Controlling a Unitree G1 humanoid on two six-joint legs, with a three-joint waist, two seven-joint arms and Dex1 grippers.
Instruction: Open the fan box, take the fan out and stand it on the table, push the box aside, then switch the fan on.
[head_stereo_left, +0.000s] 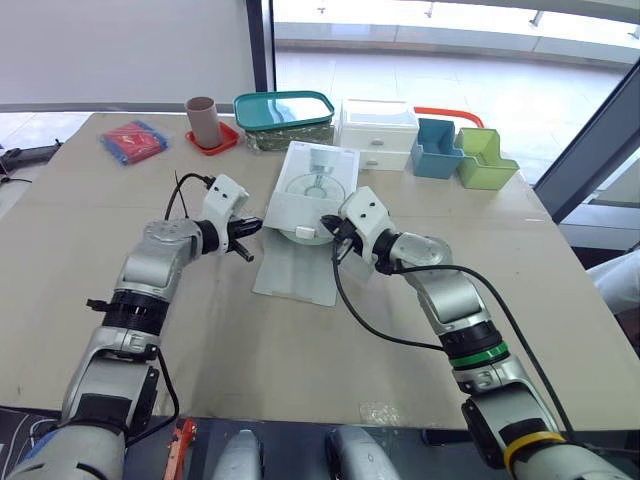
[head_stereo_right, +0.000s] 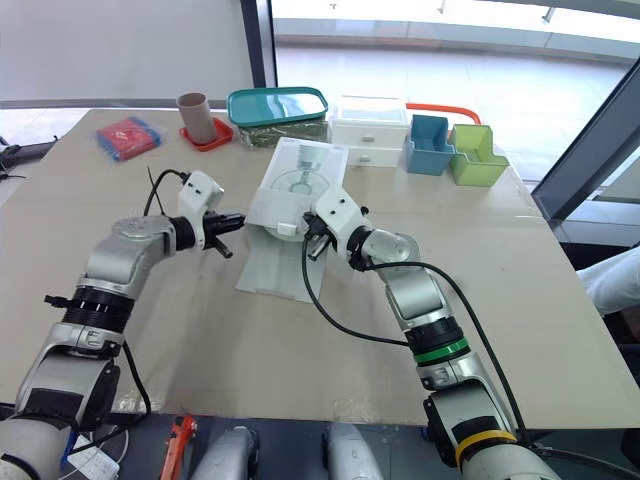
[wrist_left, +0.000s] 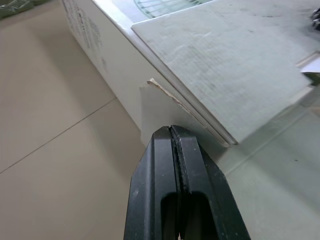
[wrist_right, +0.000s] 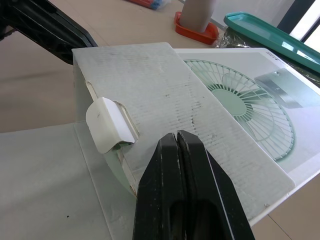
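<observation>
Fan box (head_stereo_left: 318, 180) lies flap (head_stereo_left: 295, 268) open; left jaws and right jaws pinched together, empty, beside it.

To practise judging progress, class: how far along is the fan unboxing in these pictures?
Done: the outer flap of the fan box lies open on the table. In hand: left tool and right tool, both shut, at the open end. Left: fan out and upright, box pushed aside, fan switched on.

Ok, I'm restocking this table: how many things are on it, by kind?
Fan box: 1
Bins: 2 (blue bin, green bin)
Drawer unit: 1
Tray: 1
Cup: 1
Coaster: 1
Red packet: 1
Red loop: 1
Green packet: 1
Total: 10
</observation>
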